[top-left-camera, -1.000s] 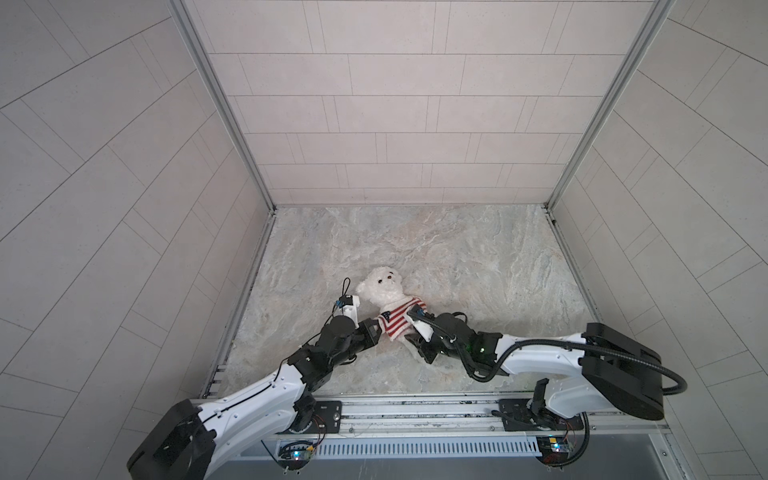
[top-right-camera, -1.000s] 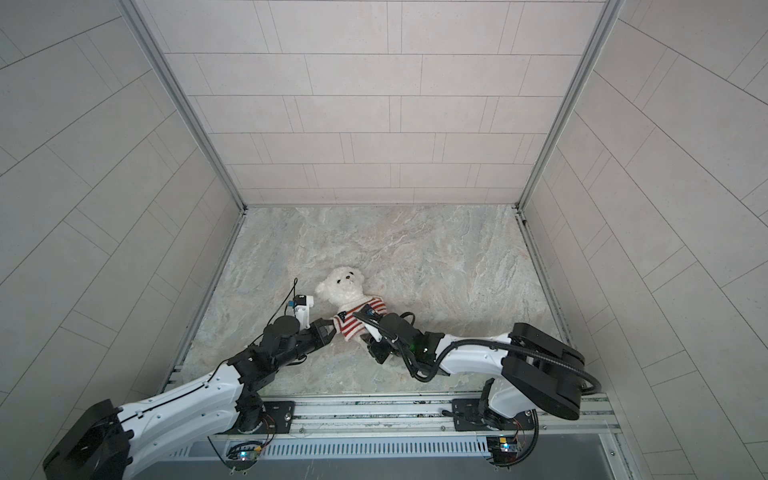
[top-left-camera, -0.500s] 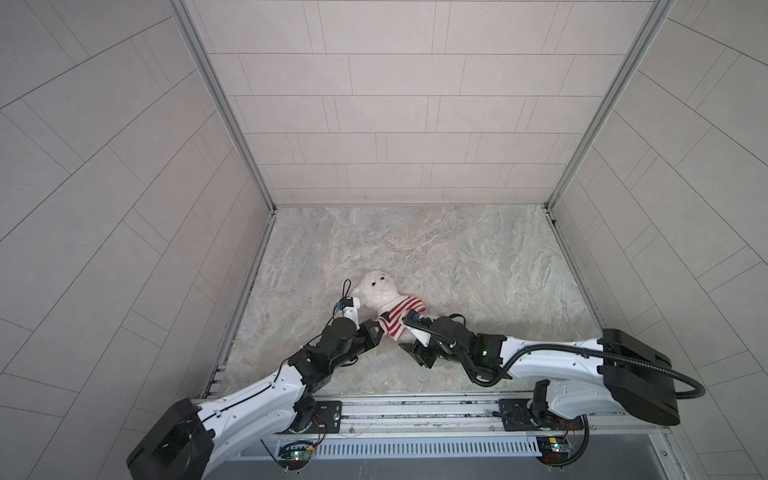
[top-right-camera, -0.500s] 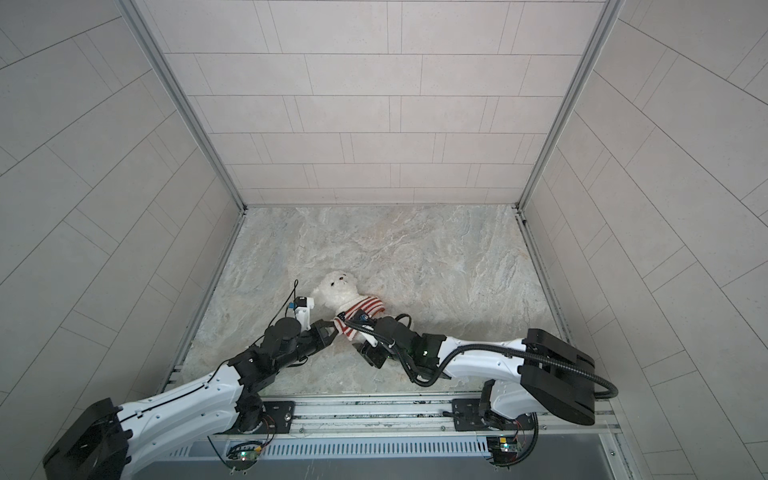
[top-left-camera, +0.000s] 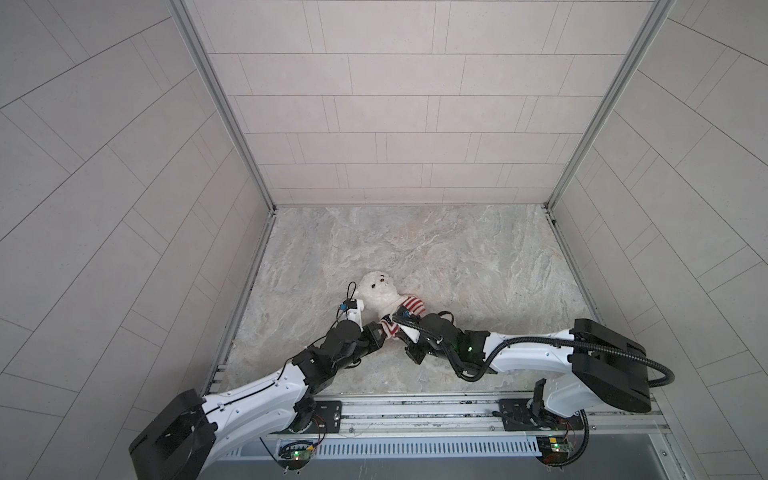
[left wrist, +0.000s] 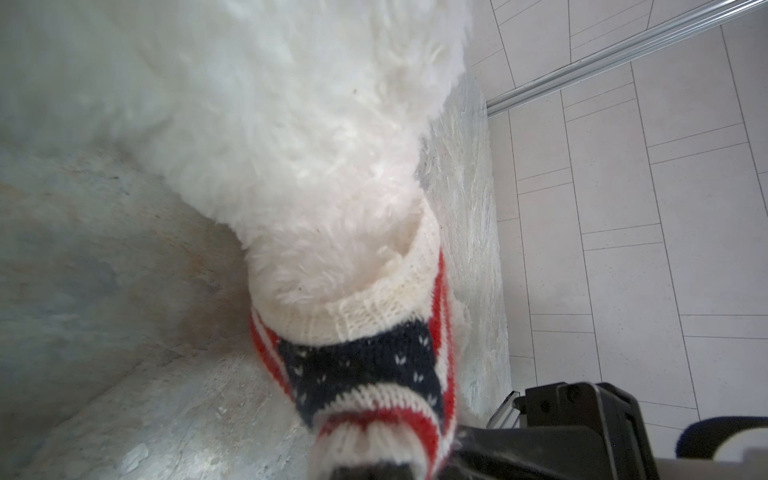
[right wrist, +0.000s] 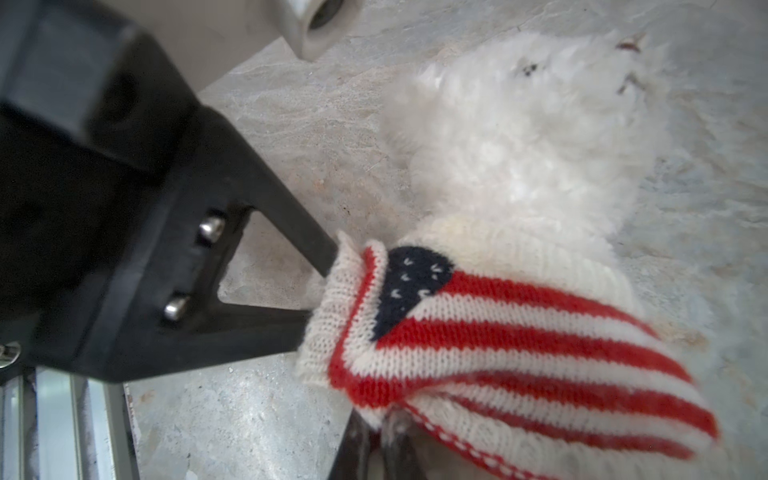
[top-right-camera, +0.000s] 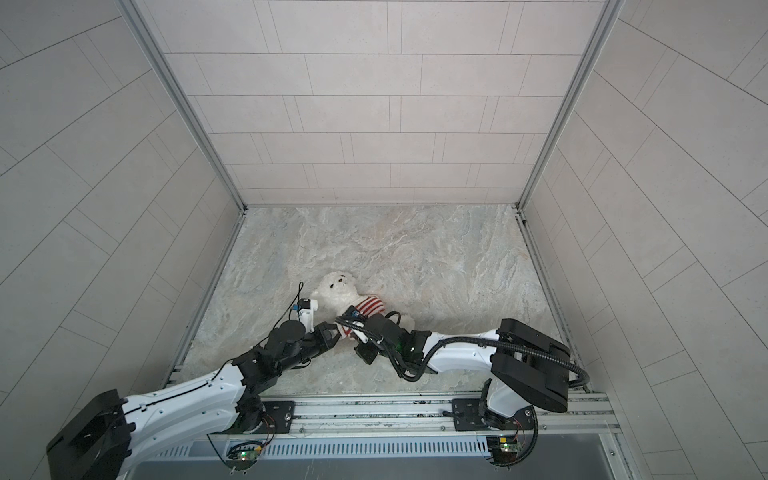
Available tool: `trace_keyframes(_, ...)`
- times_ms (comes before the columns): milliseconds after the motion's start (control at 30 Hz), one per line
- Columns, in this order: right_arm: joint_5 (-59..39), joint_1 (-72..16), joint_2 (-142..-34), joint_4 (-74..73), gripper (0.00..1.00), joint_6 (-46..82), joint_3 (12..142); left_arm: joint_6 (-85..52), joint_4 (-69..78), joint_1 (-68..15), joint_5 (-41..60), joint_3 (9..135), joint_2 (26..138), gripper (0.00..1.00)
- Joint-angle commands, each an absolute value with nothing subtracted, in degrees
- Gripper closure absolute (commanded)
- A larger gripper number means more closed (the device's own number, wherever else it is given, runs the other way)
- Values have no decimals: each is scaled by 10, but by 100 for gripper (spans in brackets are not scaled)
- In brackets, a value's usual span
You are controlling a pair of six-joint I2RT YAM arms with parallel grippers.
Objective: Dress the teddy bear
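Note:
The white fluffy teddy bear (top-left-camera: 376, 287) lies on its back on the marble floor, left of the middle in both top views (top-right-camera: 338, 286). A red-and-white striped sweater (top-left-camera: 412, 305) with a navy starred patch wraps its lower body, its cream ribbed collar (left wrist: 374, 307) ringing the white fur (left wrist: 291, 145). My left gripper (top-left-camera: 384, 332) is shut on the sweater's ribbed edge (right wrist: 328, 307). My right gripper (right wrist: 384, 436) is shut on the sweater's lower hem, right beside the left one. The bear's legs are hidden under the sweater and the right arm.
Tiled walls close in the marble floor (top-left-camera: 457, 257) on the left, back and right. A metal rail (top-left-camera: 415, 409) carrying both arm bases runs along the front edge. The two wrists nearly touch near the bear.
My right gripper's jaws stood apart a moment ago and are now closed on the sweater's hem. The left gripper kept its grip and barely moved.

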State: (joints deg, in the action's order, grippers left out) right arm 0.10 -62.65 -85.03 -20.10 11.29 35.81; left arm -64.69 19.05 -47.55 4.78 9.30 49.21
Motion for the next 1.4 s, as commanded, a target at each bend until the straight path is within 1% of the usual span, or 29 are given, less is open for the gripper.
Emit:
trace_keyframes(0, 51, -621, -831, -191, 100, 124, 331, -643, 182, -480, 55, 88, 463, 100)
trace_keyframes(100, 83, -612, -811, -197, 100, 130, 302, -640, 159, -479, 61, 83, 437, 100)
trace_keyframes(300, 107, -594, -767, -197, 100, 141, 259, -622, 133, -472, 73, 78, 415, 100)
trace_keyframes(400, 112, -587, -762, -189, 100, 143, 253, -603, 158, -450, 125, 75, 427, 100)
trace_keyframes(533, 111, -580, -764, -191, 100, 143, 245, -580, 132, -418, 170, 76, 415, 100)
trace_keyframes(633, 78, -580, -764, -202, 100, 126, 248, -574, 101, -406, 173, 80, 396, 100)
trace_keyframes(733, 11, -590, -782, -229, 100, 111, 266, -569, 89, -406, 160, 87, 402, 100)
trace_keyframes(867, 0, -626, -825, -240, 100, 103, 308, -586, 107, -408, 133, 81, 429, 100)
trace_keyframes(967, -25, -628, -851, -294, 100, 116, 308, -609, 115, -424, 90, 74, 433, 100)
trace_keyframes(1133, -38, -635, -883, -320, 100, 132, 318, -639, 129, -452, 21, 65, 438, 85)
trace_keyframes(1200, -42, -635, -888, -324, 100, 135, 319, -650, 158, -454, 12, 56, 442, 76)
trace_keyframes(1233, -42, -636, -889, -324, 100, 136, 319, -652, 169, -455, 11, 54, 445, 74)
trace_keyframes(1367, -46, -636, -893, -337, 100, 141, 316, -649, 191, -463, 13, 62, 464, 71)
